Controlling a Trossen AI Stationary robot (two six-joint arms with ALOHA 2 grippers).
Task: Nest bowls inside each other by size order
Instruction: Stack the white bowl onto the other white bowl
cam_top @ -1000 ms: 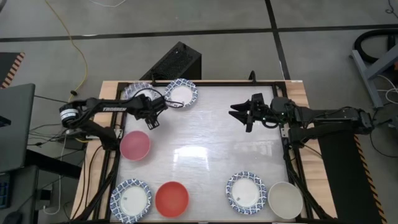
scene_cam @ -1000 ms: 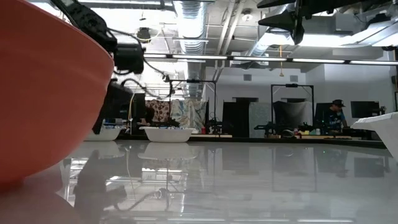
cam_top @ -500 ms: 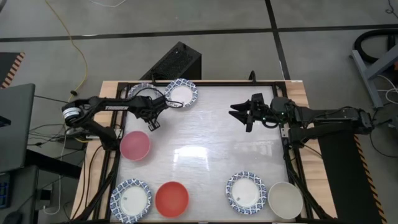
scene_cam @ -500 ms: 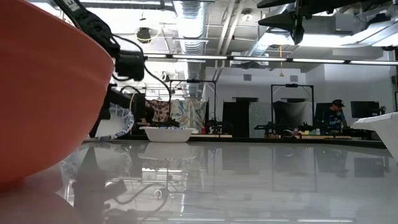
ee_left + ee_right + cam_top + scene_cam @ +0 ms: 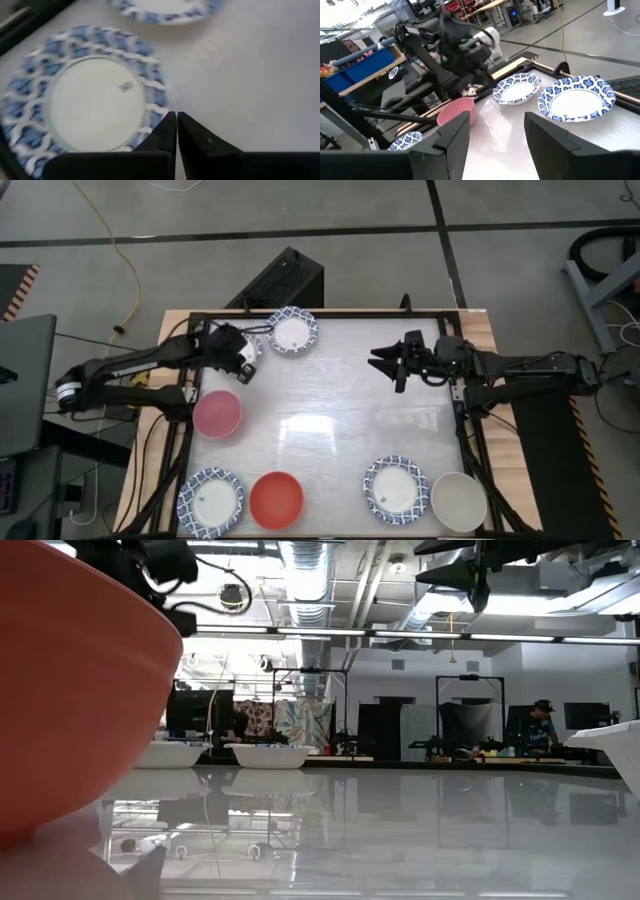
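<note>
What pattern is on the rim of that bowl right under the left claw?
Blue-and-white lattice around a plain white centre, on the bowl; clearest in the left wrist view.

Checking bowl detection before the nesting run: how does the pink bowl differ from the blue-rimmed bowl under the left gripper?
Colour: the pink bowl is plain pink all over; the blue-rimmed bowl has a blue-and-white patterned rim and a white centre.
Shape: the pink bowl looks deeper with steeper walls; the blue-rimmed bowl looks shallower with a broad flared rim.
Place: the shut left gripper sits over the blue-rimmed bowl's edge; the pink bowl stands clear of it.
Both are round, upright and empty.
</note>
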